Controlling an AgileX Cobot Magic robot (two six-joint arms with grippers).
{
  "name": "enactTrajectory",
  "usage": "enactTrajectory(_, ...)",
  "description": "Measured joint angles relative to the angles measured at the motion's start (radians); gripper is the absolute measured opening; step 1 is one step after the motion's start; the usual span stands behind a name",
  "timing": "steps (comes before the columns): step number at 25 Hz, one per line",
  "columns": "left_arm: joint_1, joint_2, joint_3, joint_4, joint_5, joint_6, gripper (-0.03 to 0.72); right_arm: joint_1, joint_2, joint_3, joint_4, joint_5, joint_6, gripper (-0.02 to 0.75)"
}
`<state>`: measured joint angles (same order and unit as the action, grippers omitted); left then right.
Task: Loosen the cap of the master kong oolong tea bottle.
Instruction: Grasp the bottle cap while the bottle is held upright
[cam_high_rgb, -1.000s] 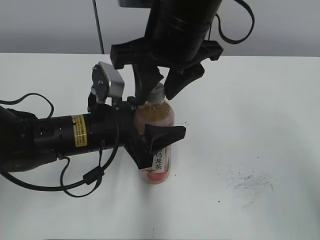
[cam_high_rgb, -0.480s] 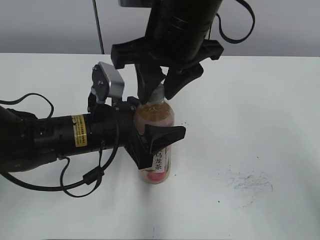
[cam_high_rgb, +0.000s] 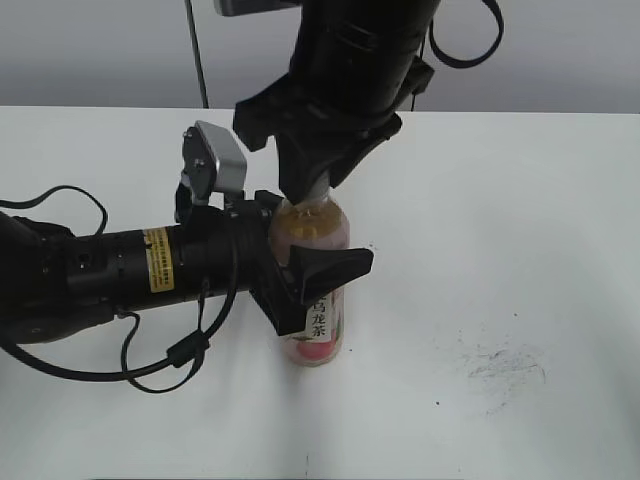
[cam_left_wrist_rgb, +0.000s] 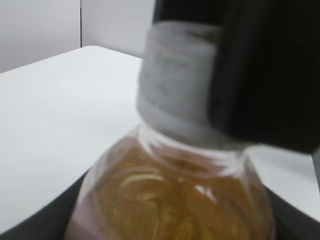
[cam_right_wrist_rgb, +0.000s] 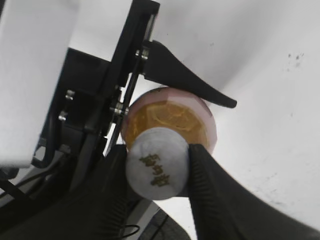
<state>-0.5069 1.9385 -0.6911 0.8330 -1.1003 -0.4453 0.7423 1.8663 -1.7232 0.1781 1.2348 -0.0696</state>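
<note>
The master kong oolong tea bottle (cam_high_rgb: 312, 290) stands upright on the white table, amber tea inside, pink and white label low down. My left gripper (cam_high_rgb: 300, 275) comes in from the left and is shut on the bottle's body. In the left wrist view the bottle's shoulder (cam_left_wrist_rgb: 170, 200) fills the lower part of the frame. My right gripper (cam_high_rgb: 312, 185) comes down from above and is shut on the cap (cam_right_wrist_rgb: 157, 163), which is white with a small mark on top. The cap also shows blurred in the left wrist view (cam_left_wrist_rgb: 175, 85). In the exterior view the cap is partly hidden by the fingers.
The white table (cam_high_rgb: 520, 230) extends all around the bottle. Dark scuff marks (cam_high_rgb: 505, 365) lie at the right front. The left arm's cable (cam_high_rgb: 160, 355) loops on the table at the left. A thin pole (cam_high_rgb: 196, 50) stands at the back.
My right gripper's fingers, spread around the cap a second ago, have closed on it and the wrist has turned. The left gripper and bottle have stayed put.
</note>
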Motion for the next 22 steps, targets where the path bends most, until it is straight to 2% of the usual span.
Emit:
enactTrajectory(13,0.000,0.000,-0.003,-0.011,-0.028,0.000,0.448,0.000,0.004,-0.039,-0.006,0.011,-0.383,0.279)
enactTrajectory(22,0.000,0.000,-0.003,-0.008,-0.007,0.000,0.448,0.000,0.004,-0.039,0.006,0.008,-0.929,0.271)
